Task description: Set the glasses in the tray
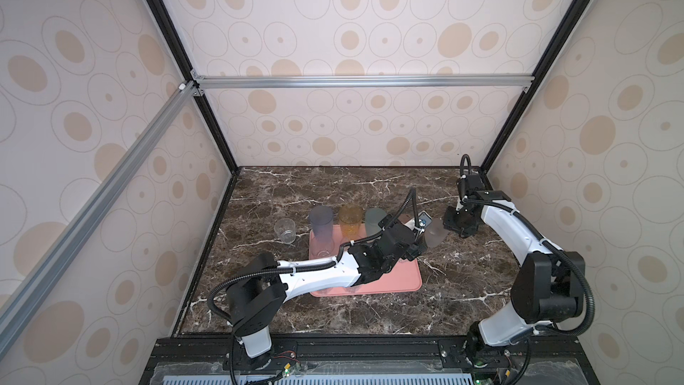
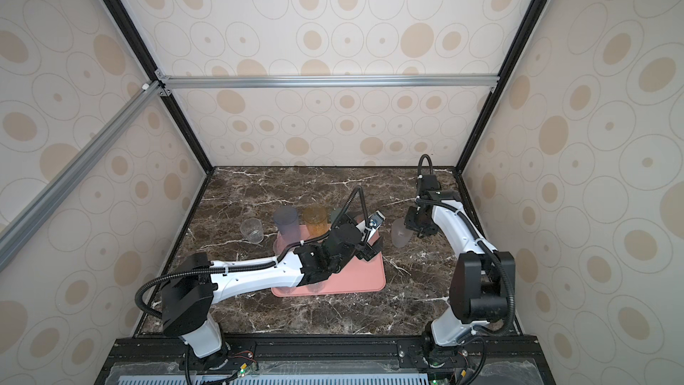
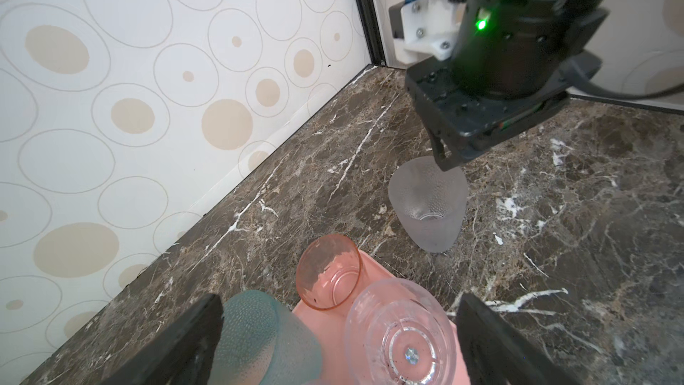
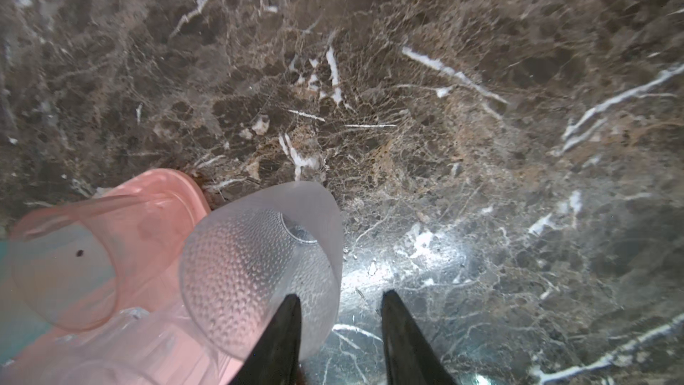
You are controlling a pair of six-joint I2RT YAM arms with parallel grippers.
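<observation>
no readable text, no labels, no numbers

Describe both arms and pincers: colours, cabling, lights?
Both arms match: the left arm and right arm have white links between bulky black joints, each with a black ribbed hose. The left pincer and right pincer are black and taper to points. A green light glows on the right wrist.

My left arm (image 1: 318,279) reaches forward and across toward the middle, wrist tipped downward. My left hand (image 3: 338,342) has its fingers spread wide. My right arm (image 1: 507,224) arches up and bends inward. My right hand (image 4: 338,301) points down at the worktop, fingers partly apart.
</observation>
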